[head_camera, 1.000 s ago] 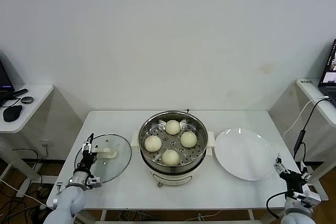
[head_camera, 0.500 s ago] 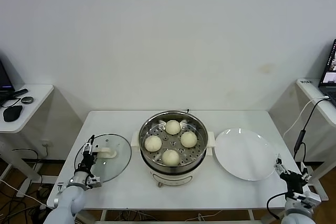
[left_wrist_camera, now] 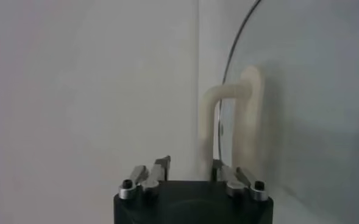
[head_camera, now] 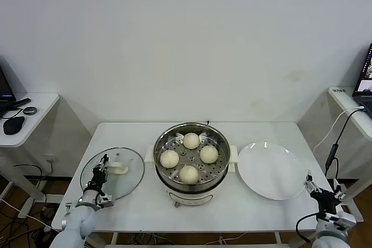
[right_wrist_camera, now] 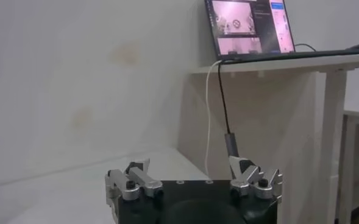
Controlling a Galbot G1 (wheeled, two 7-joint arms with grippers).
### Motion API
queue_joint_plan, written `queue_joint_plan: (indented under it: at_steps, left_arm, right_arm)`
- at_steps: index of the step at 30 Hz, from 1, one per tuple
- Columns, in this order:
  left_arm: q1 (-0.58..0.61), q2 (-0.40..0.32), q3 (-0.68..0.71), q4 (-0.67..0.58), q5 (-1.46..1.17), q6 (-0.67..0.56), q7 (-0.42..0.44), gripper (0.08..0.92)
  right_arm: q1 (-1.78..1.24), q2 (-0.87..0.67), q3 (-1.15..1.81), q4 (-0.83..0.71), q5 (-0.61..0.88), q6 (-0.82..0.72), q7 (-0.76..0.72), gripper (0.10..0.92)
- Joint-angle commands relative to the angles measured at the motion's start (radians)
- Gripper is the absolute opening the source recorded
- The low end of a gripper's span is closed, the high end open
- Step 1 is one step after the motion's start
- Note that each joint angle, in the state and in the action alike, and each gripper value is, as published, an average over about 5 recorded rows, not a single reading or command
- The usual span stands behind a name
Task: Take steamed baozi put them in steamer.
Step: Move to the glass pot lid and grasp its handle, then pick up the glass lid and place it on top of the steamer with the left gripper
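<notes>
A white bench (head_camera: 139,201) seen from above carries three things in a row: a round glass lid (head_camera: 113,173) on the robot's left, the steamer (head_camera: 192,158) in the middle, and a bare white plate (head_camera: 270,171) on the right. All four baozi (head_camera: 191,140) already sit on the perforated tray inside the steamer, apart from one another, so the loading itself looks done and the likely next job is covering the pot. That move turns on the lid: it lies just beside the steamer on its left, and the steamer lies to the right of the left gripper (head_camera: 102,167), which is much the nearer of the two. The lid's white arched handle (left_wrist_camera: 231,125) has its long axis running left to right, roughly crosswise to this gripper's reach. In the left wrist view the handle shows between the two fingertips (left_wrist_camera: 161,164), which stand partly apart; the jaws appear to be closing on the handle, though actual contact with it cannot be made out for certain. The right gripper (right_wrist_camera: 190,172) waits at the bench's near right corner, below the plate, its jaws spread wide and holding nothing, with a side desk and laptop (right_wrist_camera: 249,27) beyond it.
</notes>
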Motion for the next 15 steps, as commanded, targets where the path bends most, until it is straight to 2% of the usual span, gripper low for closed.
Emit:
queue_joint_plan:
  at_steps: [1,5,8,10,12,15]
  left_arm:
    - [0.036,-0.013,-0.012,-0.100,-0.079,0.147,0.036,0.248]
    - [0.113,-0.025,-0.032,-0.311,-0.108,0.329,0.120,0.176]
    - [0.158,-0.022,-0.013,-0.459,-0.076,0.485,0.155,0.172]
    - [0.172,-0.036,-0.006,-0.554,-0.038,0.599,0.210,0.172]
    - [0.182,-0.076,-0.015,-0.640,-0.002,0.681,0.281,0.172]
    - [0.196,-0.154,-0.045,-0.713,0.069,0.707,0.342,0.172]
  right_arm:
    - [-0.002,-0.001,0.003,0.014,0.002,-0.008,-0.002,0.823]
    - [-0.002,0.000,0.001,0.015,0.002,-0.012,-0.003,0.823]
    - [0.001,0.001,0.000,0.018,0.004,-0.015,-0.004,0.823]
    - [0.003,0.002,0.000,0.021,0.007,-0.017,-0.005,0.823]
    - [0.002,0.004,0.000,0.025,0.009,-0.020,-0.006,0.823]
    - [-0.001,0.008,0.000,0.032,0.010,-0.022,-0.009,0.823]
